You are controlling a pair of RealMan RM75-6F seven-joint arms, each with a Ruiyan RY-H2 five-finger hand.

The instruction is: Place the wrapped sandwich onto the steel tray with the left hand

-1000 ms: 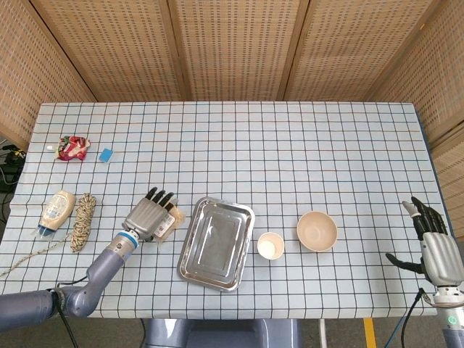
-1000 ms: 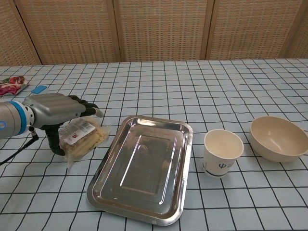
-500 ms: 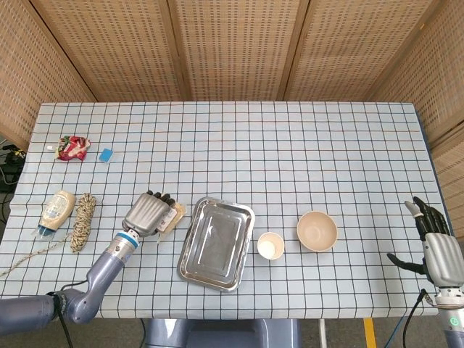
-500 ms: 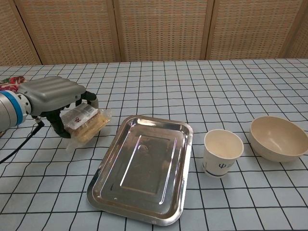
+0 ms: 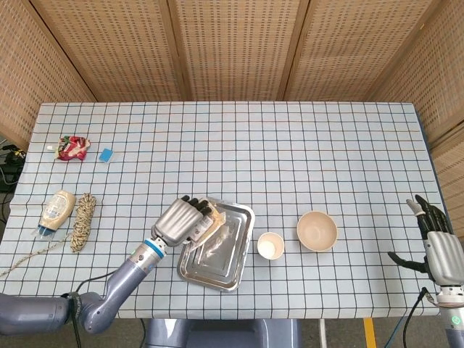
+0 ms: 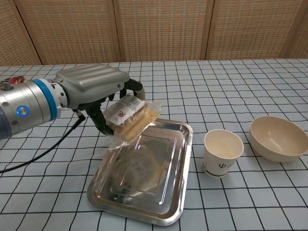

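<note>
Chest view: checked table (image 6: 159,86) spanned the whole frame, steel tray (image 6: 144,173) lying near centre, bare and reflective. Left hand (image 6: 94,89) raised over tray's far-left corner, fingers clamped on wrapped sandwich (image 6: 127,115); sandwich off the table, tilted, loose wrapper end hanging toward tray. Probably held high to clear tray's rim before lowering. Not yet set down, judging by sandwich's reflection in the tray below. Right hand (image 5: 438,243) parked at near-right table edge in head view, fingers apart, holding nothing, well away from the work. Bowl (image 6: 279,137) and paper cup (image 6: 223,151) right of tray, cup just beside rim but outside the drop path. Far left in head view: rope coil (image 5: 83,220), squeeze bottle (image 5: 56,210), red packet (image 5: 73,148), small blue item (image 5: 106,154), coil and bottle close side by side. Nothing blocking the tray.
</note>
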